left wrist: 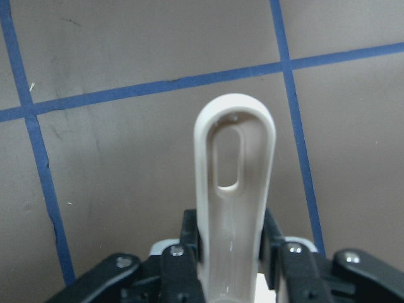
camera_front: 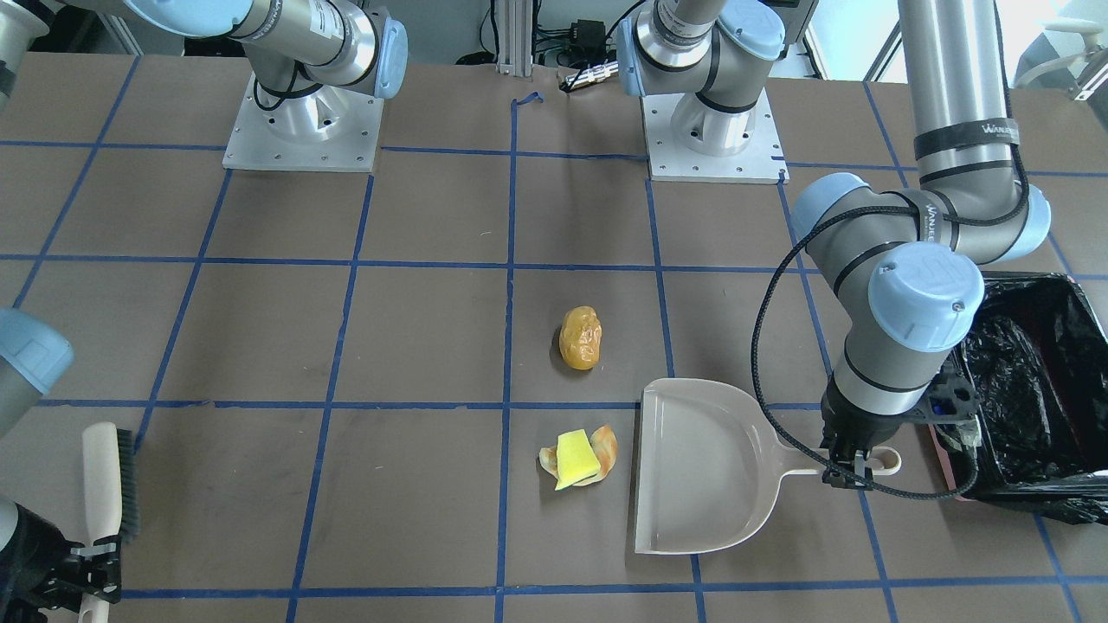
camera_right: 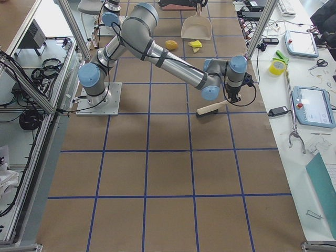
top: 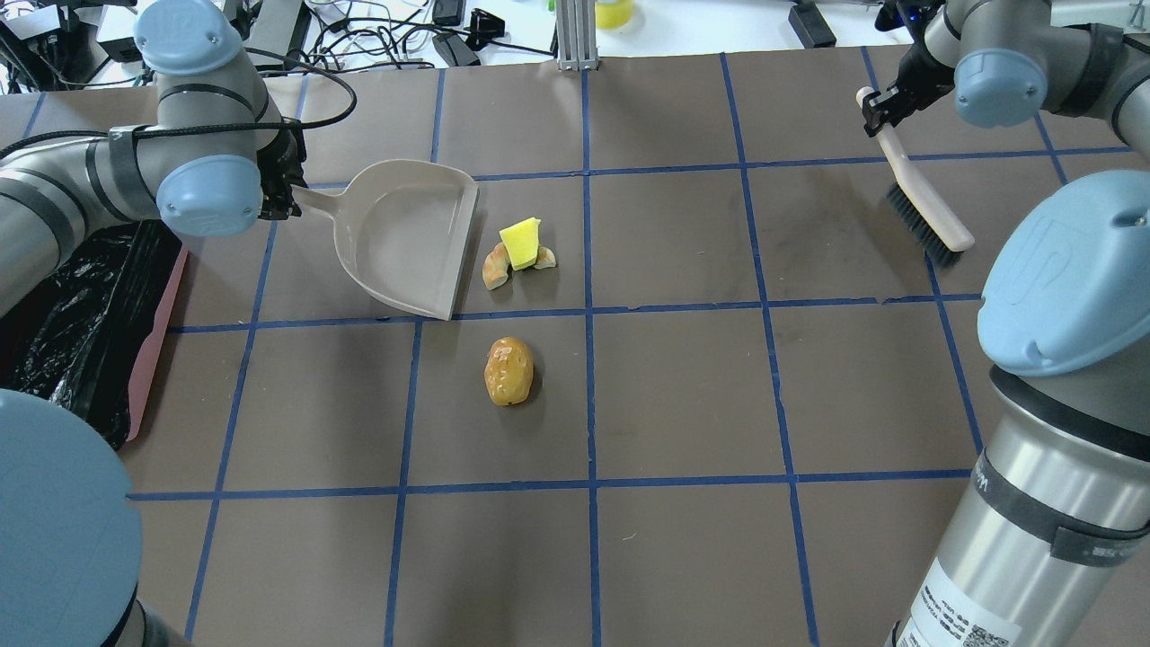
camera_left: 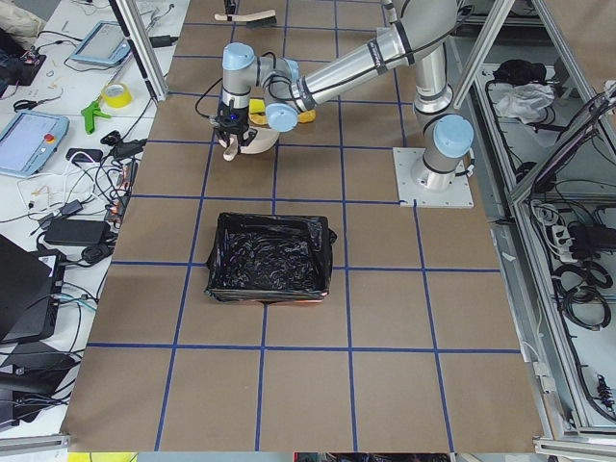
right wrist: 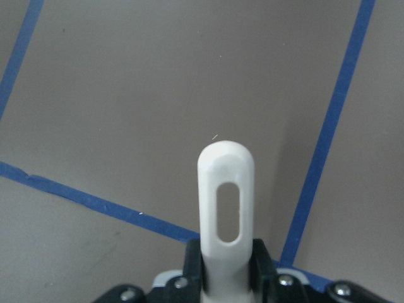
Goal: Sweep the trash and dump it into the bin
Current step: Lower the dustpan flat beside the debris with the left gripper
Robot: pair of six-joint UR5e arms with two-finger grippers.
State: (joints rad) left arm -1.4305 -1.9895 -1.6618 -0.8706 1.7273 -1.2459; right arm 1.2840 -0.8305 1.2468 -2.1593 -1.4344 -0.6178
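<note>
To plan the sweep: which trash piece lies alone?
The amber-yellow lumpy wad; the yellow-green block rests on the curled peel beside the dustpan.

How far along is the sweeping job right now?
Done: the left gripper holds the dustpan by its handle, the right gripper holds the brush. In hand: the dustpan's open edge lies next to the sponge block and peel, but the brush is far off to the side. Left: block, peel and amber wad lie unswept on the table, the dustpan is empty, and dumping into the bin remains.
</note>
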